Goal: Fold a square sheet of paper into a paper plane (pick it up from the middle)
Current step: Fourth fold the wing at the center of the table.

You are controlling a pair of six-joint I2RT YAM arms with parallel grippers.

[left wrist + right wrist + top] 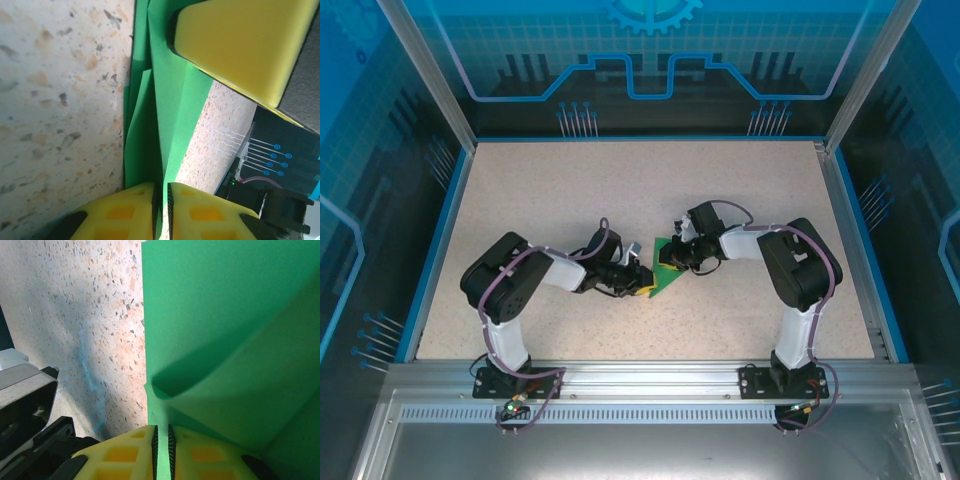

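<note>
- Table (570,200): speckled beige top. Both arms reach in toward its middle and their tips nearly meet.
- Left arm (510,285) and right arm (800,265): both are folded low, with the wrists angled inward toward each other.
- Green sheet of paper (666,278): it is already creased into a smaller, roughly triangular shape. It sits directly between the two grippers, touching both.
- Paper axis, top view: one corner points to the far side of the table. The long edge runs from there back toward the left gripper's tip.
- Paper axis, left wrist view: it shows as a narrow layered strip. The long axis runs straight ahead from the fingertips, toward the right gripper's yellow pad (235,45) at the far end.
- Paper, right wrist view: a broad green face lies ahead and to the right of the fingertips. One flap is lifted and casts a shadow, and the straight left edge runs directly away from the tip.
- Left gripper (161,192): the jaws are narrow, with the yellow pads (120,215) almost together. The green fold runs into the slit, but it is not pinching the paper's near end.
- Right gripper (161,430): the jaws are also narrow, showing only a thin slit. The paper lies beneath the tip, but it is not pinched there.
</note>
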